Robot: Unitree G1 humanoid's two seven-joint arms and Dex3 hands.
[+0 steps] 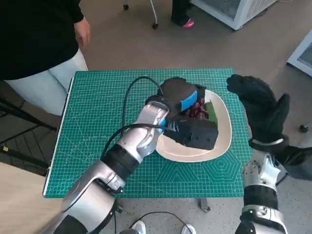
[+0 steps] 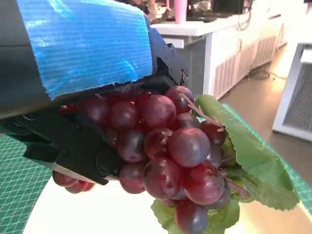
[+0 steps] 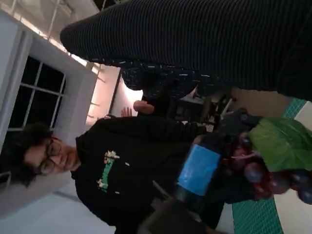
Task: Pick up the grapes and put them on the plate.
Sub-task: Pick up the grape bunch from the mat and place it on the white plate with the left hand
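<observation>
A bunch of dark red grapes with green leaves hangs over the cream plate. My left hand, black with blue tape, grips the bunch from the side, its fingers pinching it between them. In the left wrist view the plate's pale surface lies just below the grapes. My right hand in the black knitted glove hovers raised beyond the plate's right rim, fingers spread and holding nothing.
The plate sits on a green cutting mat covering the small table. A person in a black top stands at the table's far left corner. White cabinets stand on the floor beyond.
</observation>
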